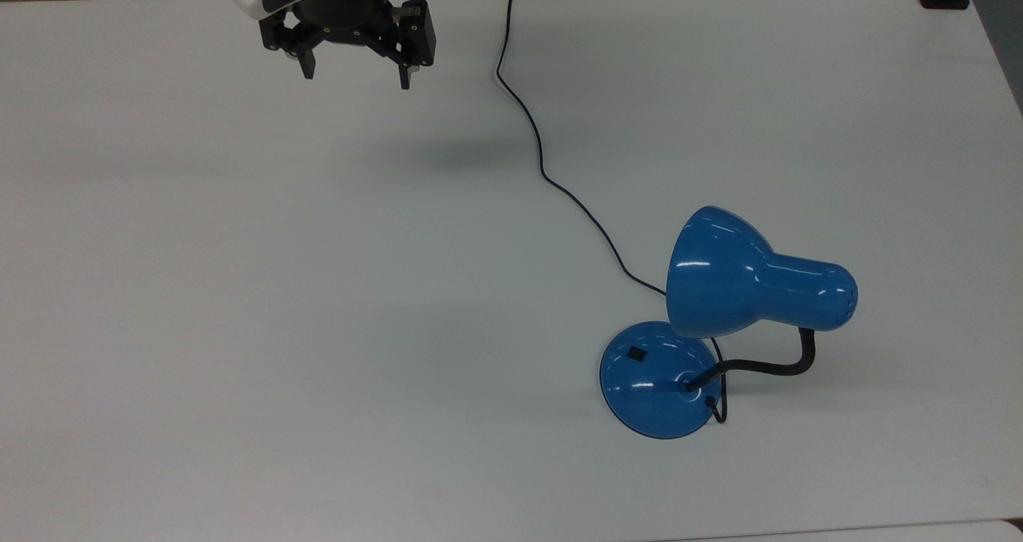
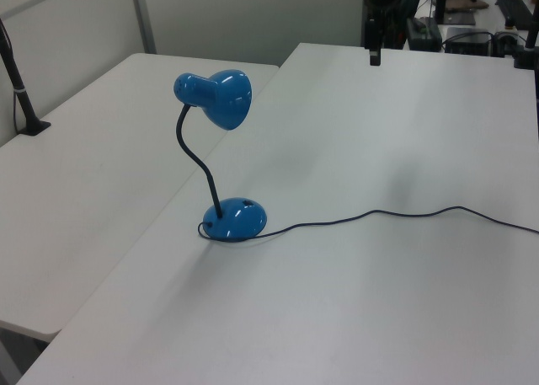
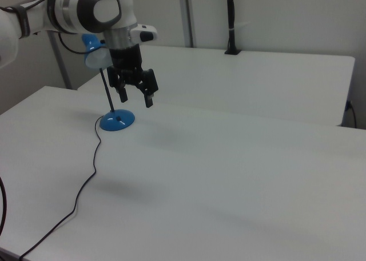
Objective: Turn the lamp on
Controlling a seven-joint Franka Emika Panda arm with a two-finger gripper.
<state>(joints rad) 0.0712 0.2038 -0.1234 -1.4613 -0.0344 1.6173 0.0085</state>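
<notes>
A white surface [image 1: 240,286] is seen in the top view. At the top view's upper left, the pincer [image 1: 356,77] is held above it, fingers spread wide, nothing gripped. Well apart, at the lower right, the lamp [image 1: 719,318] is stood upright.

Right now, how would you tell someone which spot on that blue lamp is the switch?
On the white table stands a glossy blue lamp with a thin black cord trailing away. Look at its round domed base, under the shade. The switch is the small black rectangle on the dome's top, apart from the gooseneck socket.
</notes>
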